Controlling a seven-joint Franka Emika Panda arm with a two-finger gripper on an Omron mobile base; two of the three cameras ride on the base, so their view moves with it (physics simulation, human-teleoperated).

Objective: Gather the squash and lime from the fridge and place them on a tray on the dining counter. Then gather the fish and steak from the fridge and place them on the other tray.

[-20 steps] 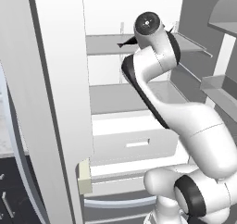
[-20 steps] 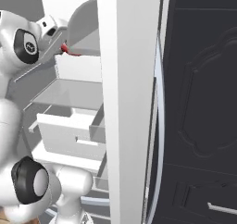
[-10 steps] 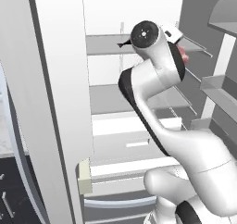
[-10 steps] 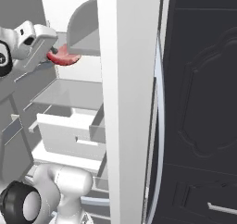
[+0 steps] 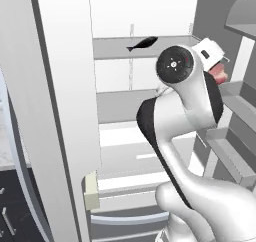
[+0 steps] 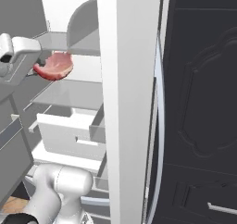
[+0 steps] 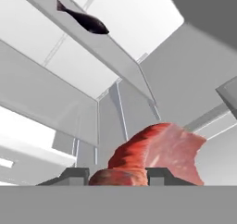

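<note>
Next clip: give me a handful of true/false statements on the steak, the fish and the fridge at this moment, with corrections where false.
1. The hand is shut on the steak. True.
2. The fish lies on a fridge shelf. True.
3. The fish is lying in a drawer at the bottom. False: it is on an upper shelf.
4. The fridge doors are closed. False: they stand open, with the shelves exposed.
5. The steak rests on a shelf. False: it hangs clear in the grip.

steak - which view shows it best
The hand view: the steak sits large and close between the gripper's fingertips. The right base view shows it smaller, held at the fridge. In the left base view just a pink edge peeks past the arm.
</note>
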